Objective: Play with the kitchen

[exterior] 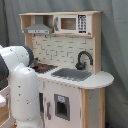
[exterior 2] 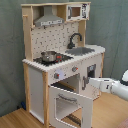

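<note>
The kitchen [exterior 2: 37,80] is a tall toy of pale wood and white panels. It has a grey sink [exterior 2: 80,50], a black faucet [exterior 2: 74,39], a white tile-patterned back and knobs [exterior 2: 56,76]. A metal pot [exterior 2: 49,56] sits on the stovetop. The windowed oven door [exterior 2: 70,106] hangs open, swung outward to the side. In the second exterior view my gripper [exterior 2: 88,80] reaches in from the right and sits close to the white front panel beside the oven opening. In the first exterior view my arm [exterior: 22,85] fills the left foreground and the gripper is hidden.
A toy microwave [exterior: 70,23] and a range hood [exterior: 39,29] sit on the top shelf. A grey curtain [exterior 2: 112,25] hangs behind the kitchen. The wooden floor [exterior 2: 15,119] lies around the open oven door.
</note>
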Motion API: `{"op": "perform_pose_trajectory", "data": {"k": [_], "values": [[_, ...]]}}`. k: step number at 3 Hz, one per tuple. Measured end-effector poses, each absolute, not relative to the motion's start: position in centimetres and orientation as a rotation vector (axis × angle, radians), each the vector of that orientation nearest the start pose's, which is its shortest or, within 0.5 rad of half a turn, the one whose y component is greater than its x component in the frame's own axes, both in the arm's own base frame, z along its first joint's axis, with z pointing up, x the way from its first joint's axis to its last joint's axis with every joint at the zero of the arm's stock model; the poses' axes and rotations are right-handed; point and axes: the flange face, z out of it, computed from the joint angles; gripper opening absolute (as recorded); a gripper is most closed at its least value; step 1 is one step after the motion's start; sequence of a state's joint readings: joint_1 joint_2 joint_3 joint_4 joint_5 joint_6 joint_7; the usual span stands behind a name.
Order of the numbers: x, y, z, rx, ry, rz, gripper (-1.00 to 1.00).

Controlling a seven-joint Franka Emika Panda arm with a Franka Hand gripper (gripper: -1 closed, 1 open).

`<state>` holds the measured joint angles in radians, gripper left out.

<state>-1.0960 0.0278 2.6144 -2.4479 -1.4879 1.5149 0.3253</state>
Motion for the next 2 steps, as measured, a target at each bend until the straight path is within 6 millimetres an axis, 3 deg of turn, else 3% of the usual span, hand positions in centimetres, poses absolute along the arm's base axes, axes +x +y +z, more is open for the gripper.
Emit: {"op": "perform_pose_trajectory", "data": {"k": [1, 2], "values": [[15.9, 42.4, 37.0, 0.964, 1.273, 0.737, 1.0], [18.4, 41.3, 36.9, 1.01, 1.217, 0.781, 1.0]]}}
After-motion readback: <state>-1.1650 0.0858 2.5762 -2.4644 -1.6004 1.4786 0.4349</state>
